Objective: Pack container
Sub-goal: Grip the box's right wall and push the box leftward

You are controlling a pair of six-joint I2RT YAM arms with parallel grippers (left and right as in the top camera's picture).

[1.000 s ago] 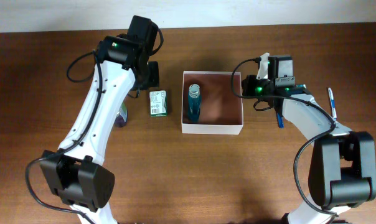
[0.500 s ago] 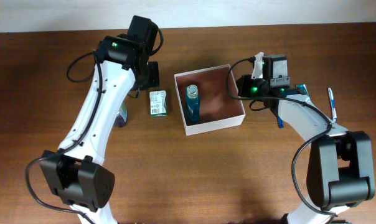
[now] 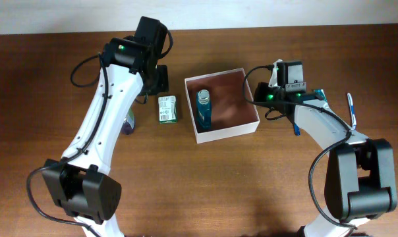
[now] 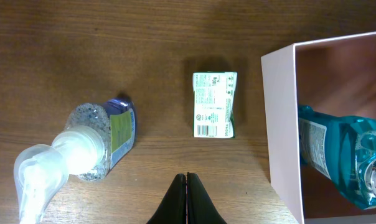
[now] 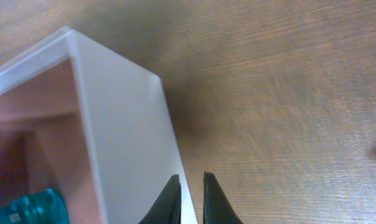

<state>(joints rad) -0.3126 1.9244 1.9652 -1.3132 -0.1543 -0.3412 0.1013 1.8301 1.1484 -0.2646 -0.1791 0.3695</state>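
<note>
Since we last looked, container (image 3: 228, 133): swung askew, slid left; sits centre frame, blue bottle (image 3: 204, 108) inside.
Right gripper (image 5: 191, 196): jaws nearly shut by its right wall.
Left gripper (image 4: 187, 199): jaws shut, empty.
Meaning: green packet (image 3: 167, 108) unpacked, we judge.

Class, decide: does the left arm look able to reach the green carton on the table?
Probably yes: the green carton lies uncovered just ahead of the shut left gripper, bare table between; jaws must open first.
</note>
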